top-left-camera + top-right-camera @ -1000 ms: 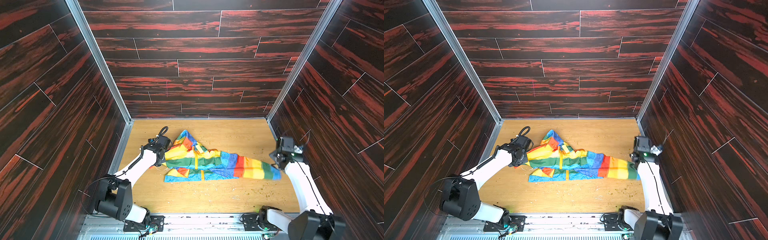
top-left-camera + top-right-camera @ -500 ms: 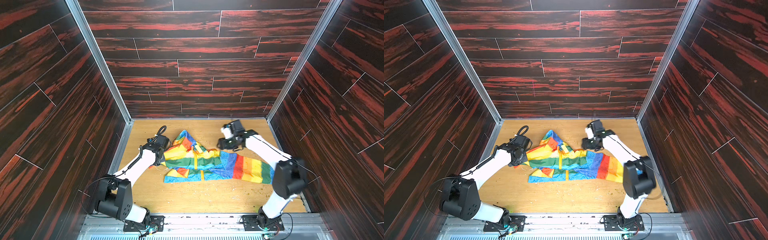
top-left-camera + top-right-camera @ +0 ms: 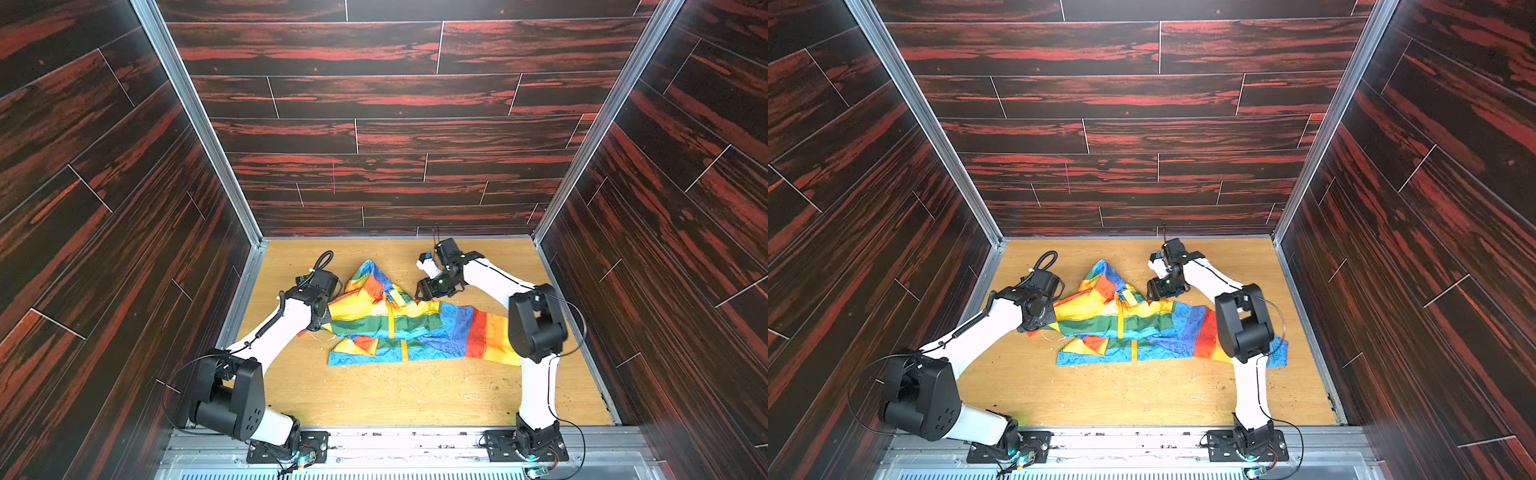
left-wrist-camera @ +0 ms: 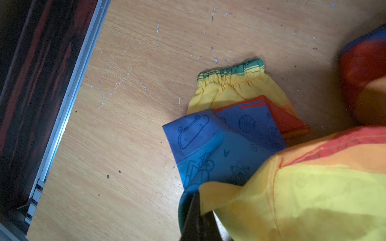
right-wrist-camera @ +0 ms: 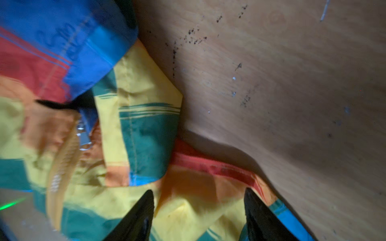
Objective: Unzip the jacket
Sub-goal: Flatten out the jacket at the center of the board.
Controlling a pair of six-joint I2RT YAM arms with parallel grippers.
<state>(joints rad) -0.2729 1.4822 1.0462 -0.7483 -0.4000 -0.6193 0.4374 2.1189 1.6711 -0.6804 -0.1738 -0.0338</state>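
Note:
The rainbow-striped jacket [image 3: 419, 328] [image 3: 1142, 328] lies crumpled on the wooden floor, hood toward the back wall. Its yellow zipper [image 3: 390, 320] runs down the front and looks closed. My left gripper [image 3: 326, 322] [image 4: 197, 205] is shut, pinching yellow and blue fabric at the jacket's left edge. A folded sleeve with an elastic cuff [image 4: 229, 73] lies just beyond it. My right gripper [image 3: 422, 296] [image 5: 199, 193] hovers open over yellow-orange fabric by the collar, right of the hood. The metal zipper pull [image 5: 83, 135] shows off to the side of its fingers [image 5: 146, 206].
Dark wood-pattern walls with aluminium corner rails [image 3: 245, 266] enclose the floor on three sides. Small crumbs and white flecks [image 3: 415, 374] are scattered on the boards. The right arm's elbow [image 3: 536, 324] stands over the jacket's right sleeve.
The right arm has swung from the right wall across to the back, bringing its gripper over the jacket's collar area. The left gripper has kept its hold in place.

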